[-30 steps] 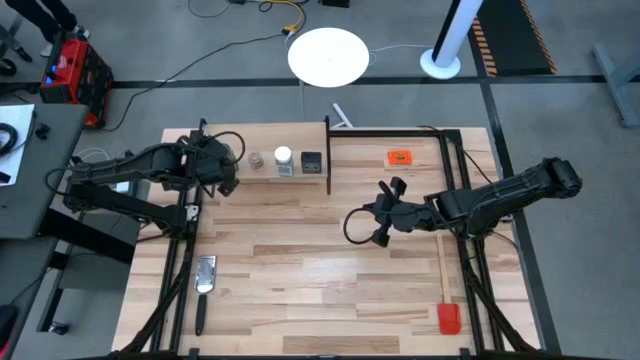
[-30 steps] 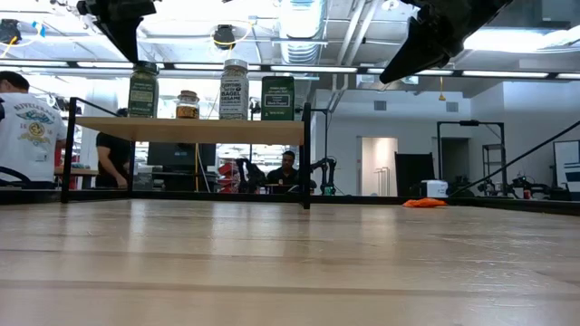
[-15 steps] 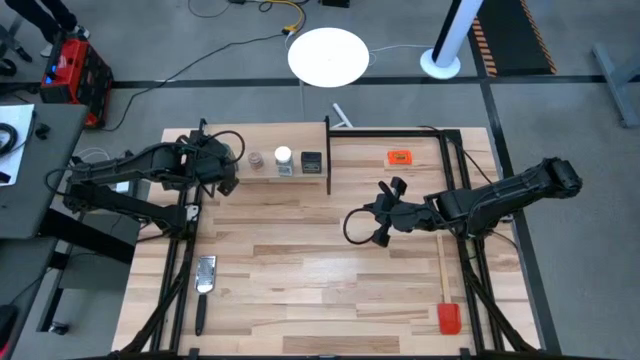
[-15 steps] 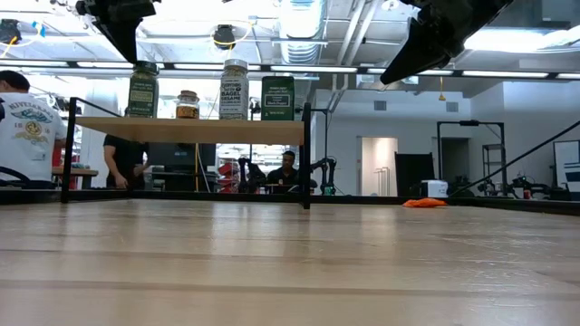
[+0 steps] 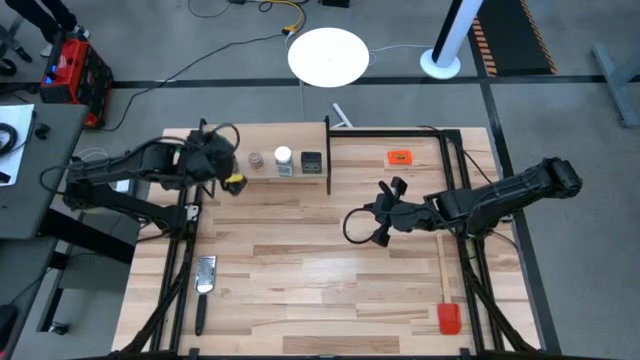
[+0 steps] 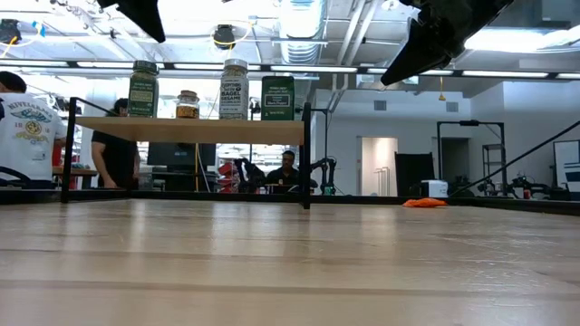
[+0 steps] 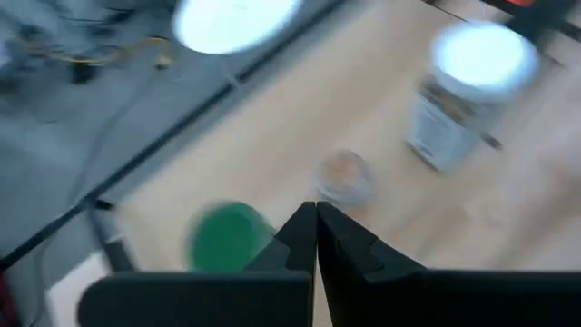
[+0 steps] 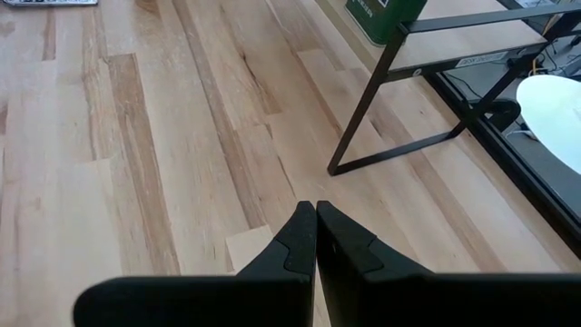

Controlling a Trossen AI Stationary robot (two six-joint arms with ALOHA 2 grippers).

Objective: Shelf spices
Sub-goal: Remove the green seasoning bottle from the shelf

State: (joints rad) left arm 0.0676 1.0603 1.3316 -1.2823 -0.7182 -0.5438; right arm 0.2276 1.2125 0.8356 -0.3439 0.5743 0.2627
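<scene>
A: Where are the spices found?

B: All four are seen standing in a row on the shelf [image 6: 188, 130]: the green-lidded jar [image 6: 142, 88] at one end, then the small brownish jar [image 6: 188, 104], the clear jar with the white lid [image 6: 234, 89], and the dark square tin [image 6: 277, 98] at the end by the black frame post.

A: How is the left gripper [image 5: 228, 178] placed?

B: It is held above the shelf's end, close to the green-lidded jar. Its fingers [image 7: 300, 238] are pressed together and nothing is gripped. In the left wrist view the green lid [image 7: 225, 238] is seen just beside the fingertips, the brownish jar [image 7: 342, 175] a little beyond them, and the white-lidded jar [image 7: 460, 94] farther off.

A: And the right gripper [image 5: 381, 214]?

B: It is held over the bare table [image 5: 330, 270], well apart from the shelf. Its fingers [image 8: 304, 243] are closed tip to tip, and nothing is held. Ahead of them the shelf's black leg [image 8: 370, 105] and the tin [image 8: 381, 16] are seen.

A: What else is noted on the table?

B: An orange tag [image 5: 399, 157] is seen past the shelf's frame end, a red-headed spatula [image 5: 444, 294] lies near the right arm, and a metal scraper [image 5: 204, 285] lies on the left arm's side. People [image 6: 20, 136] are visible in the room behind.
</scene>
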